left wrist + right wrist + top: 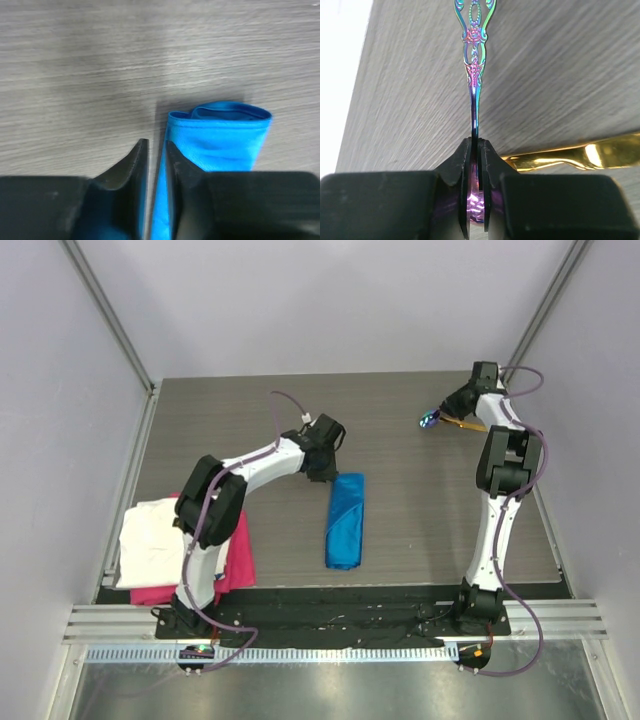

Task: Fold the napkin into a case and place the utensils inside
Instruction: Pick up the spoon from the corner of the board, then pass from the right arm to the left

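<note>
at the near left corner of the table (420, 510) a white cloth (155, 540) lies on a pink cloth (238, 558). the left arm bends over them toward mid-table, where the case (345, 520) lies lengthwise, its open end far. the left gripper (155, 146) sits at that end's left edge, closed to a thin slit; blue shows in the slit, but i cannot tell if it is pinched. the right arm stretches to the far right corner, where the right gripper (476, 142) is clamped on the purple utensil (474, 75). only the wrist view shows its ornate handle, with the gold utensil (585, 154) lying just beside it.
</note>
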`<action>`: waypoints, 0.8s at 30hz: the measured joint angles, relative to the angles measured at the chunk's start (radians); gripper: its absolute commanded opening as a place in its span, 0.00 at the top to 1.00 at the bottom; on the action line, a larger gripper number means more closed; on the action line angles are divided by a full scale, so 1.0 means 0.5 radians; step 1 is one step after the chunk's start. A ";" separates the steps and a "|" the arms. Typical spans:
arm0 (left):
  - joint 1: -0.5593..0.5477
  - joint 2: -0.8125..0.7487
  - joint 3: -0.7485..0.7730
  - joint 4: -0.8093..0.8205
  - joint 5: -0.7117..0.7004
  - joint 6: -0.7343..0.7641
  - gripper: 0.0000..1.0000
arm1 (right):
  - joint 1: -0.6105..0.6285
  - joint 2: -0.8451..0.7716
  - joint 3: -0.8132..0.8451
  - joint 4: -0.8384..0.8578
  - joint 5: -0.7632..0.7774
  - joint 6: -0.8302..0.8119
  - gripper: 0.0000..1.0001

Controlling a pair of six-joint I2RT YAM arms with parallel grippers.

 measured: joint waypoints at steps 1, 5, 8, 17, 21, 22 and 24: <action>0.000 -0.029 0.000 -0.001 -0.017 0.011 0.57 | -0.003 -0.009 -0.019 0.026 -0.038 -0.003 0.99; 0.007 -0.311 -0.078 -0.040 -0.024 0.027 0.44 | -0.012 -0.173 -0.307 0.198 -0.224 -0.007 0.99; 0.026 -0.595 -0.126 -0.026 0.135 0.030 0.42 | -0.009 -0.425 -0.696 0.417 -0.411 0.024 0.99; 0.130 -1.135 -0.567 0.422 1.048 -0.269 0.38 | 0.278 -1.379 -1.953 1.510 -1.158 0.363 0.99; 0.158 -1.310 -0.909 0.679 1.325 -0.500 0.35 | 0.608 -1.601 -2.383 2.175 -1.399 0.629 0.99; 0.162 -1.350 -0.983 0.755 1.380 -0.560 0.34 | 0.714 -1.630 -2.484 2.390 -1.460 0.719 0.99; 0.165 -1.453 -1.128 0.920 1.454 -0.675 0.33 | 0.840 -1.644 -2.596 2.705 -1.518 0.870 0.99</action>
